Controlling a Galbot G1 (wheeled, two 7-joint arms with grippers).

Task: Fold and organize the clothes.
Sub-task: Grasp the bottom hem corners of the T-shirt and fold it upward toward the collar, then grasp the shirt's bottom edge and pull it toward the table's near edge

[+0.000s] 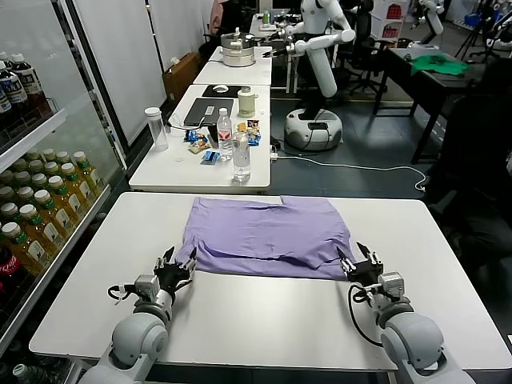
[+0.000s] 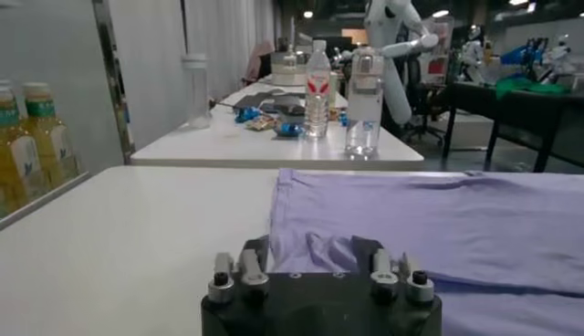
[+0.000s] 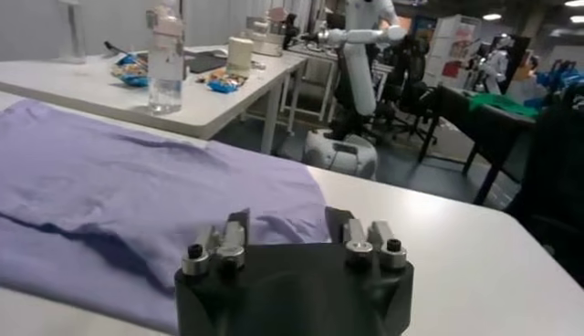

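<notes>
The lavender T-shirt lies flat and partly folded on the white table, with its near edge doubled over. My left gripper is open at the shirt's near left corner. In the left wrist view the shirt lies ahead, and a wrinkled bit of its edge sits between the spread fingers of that gripper. My right gripper is open at the near right corner. In the right wrist view the shirt's edge lies between the spread fingers of that gripper. No printed pattern shows.
A second white table stands just behind, with two water bottles, a tall tumbler, snacks and a laptop. A shelf of drink bottles is at the left. Another robot and a green cloth are far back.
</notes>
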